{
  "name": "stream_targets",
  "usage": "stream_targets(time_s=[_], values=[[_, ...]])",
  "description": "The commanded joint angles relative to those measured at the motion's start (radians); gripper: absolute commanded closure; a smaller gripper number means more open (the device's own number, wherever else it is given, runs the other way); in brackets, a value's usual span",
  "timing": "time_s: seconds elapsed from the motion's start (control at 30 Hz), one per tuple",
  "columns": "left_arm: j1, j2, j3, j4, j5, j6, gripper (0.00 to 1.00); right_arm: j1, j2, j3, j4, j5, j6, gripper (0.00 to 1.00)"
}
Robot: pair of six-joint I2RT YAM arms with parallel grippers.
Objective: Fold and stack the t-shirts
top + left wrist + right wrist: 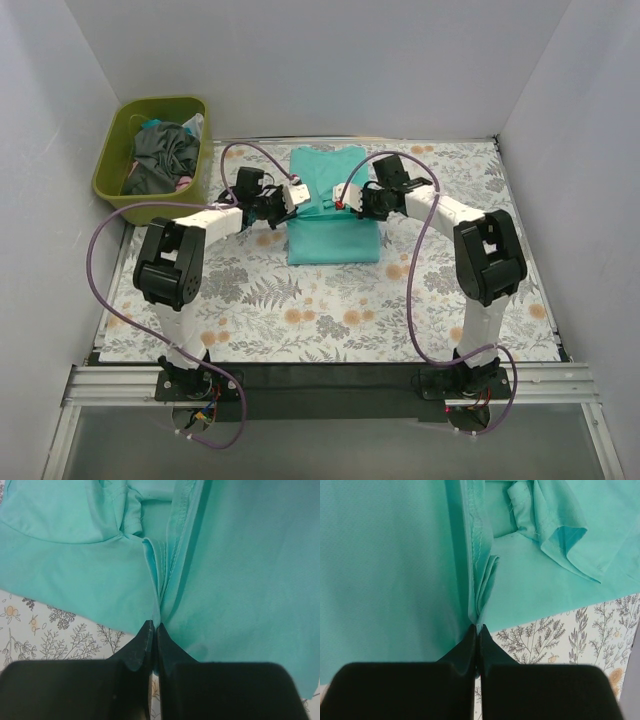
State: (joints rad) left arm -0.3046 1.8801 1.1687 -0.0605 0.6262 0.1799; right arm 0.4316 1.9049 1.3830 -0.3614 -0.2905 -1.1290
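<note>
A teal t-shirt point(332, 228) lies partly folded in the middle of the floral table. My left gripper point(296, 193) is shut on the shirt's left edge, a fold of teal cloth point(156, 597) pinched between its black fingers point(142, 645). My right gripper point(343, 196) is shut on the shirt's right side, a bunched hem point(479, 600) caught between its fingers point(487, 647). The grippers are apart, at opposite sides of the shirt. More shirts point(160, 155), dark grey and others, lie heaped in the green bin point(110, 160) at the back left.
The floral tablecloth point(320, 310) covers the table, with white walls on three sides. The green bin stands against the left wall. Purple cables loop from both arms over the cloth.
</note>
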Motion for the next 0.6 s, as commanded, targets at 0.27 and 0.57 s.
stream_targets(time_s=[0.27, 0.57], values=[[0.016, 0.083, 0.101, 0.090, -0.086, -0.042, 0.72, -0.017, 0.068, 0.123, 0.088, 0.094, 0.050, 0.63], [0.067, -0.064, 0.132, 0.065, -0.099, -0.259, 0.57, -0.048, -0.108, 0.116, 0.084, 0.021, 0.291, 0.57]])
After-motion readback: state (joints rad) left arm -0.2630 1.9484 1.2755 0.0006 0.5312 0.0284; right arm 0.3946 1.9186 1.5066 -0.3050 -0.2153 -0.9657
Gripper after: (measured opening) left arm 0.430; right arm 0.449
